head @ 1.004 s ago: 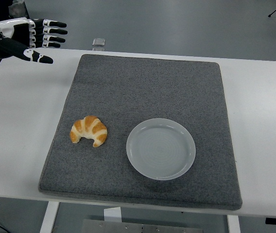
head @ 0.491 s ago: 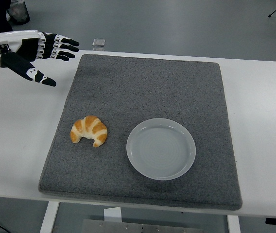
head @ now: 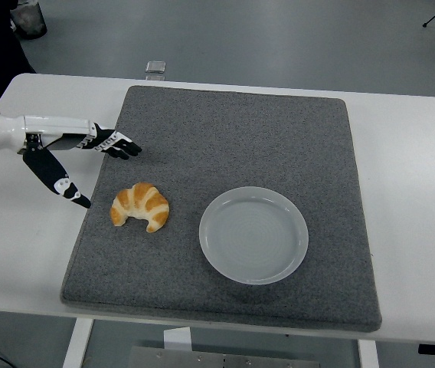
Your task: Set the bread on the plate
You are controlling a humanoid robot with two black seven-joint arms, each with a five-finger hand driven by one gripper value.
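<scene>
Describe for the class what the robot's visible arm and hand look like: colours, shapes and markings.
Only the left arm shows. Its forearm is a slim white tube with a metallic ring at the picture's edge. The left hand is black with five slender fingers, marked by small white patches at the joints. No loose cables are clearly visible on it.

I'm working in what looks like a lab or test hall: a plain white bench point(head: 417, 153) with a grey foam mat point(head: 233, 138) beside my left hand point(head: 72, 153), and bare grey floor point(head: 279, 38) beyond.
</scene>
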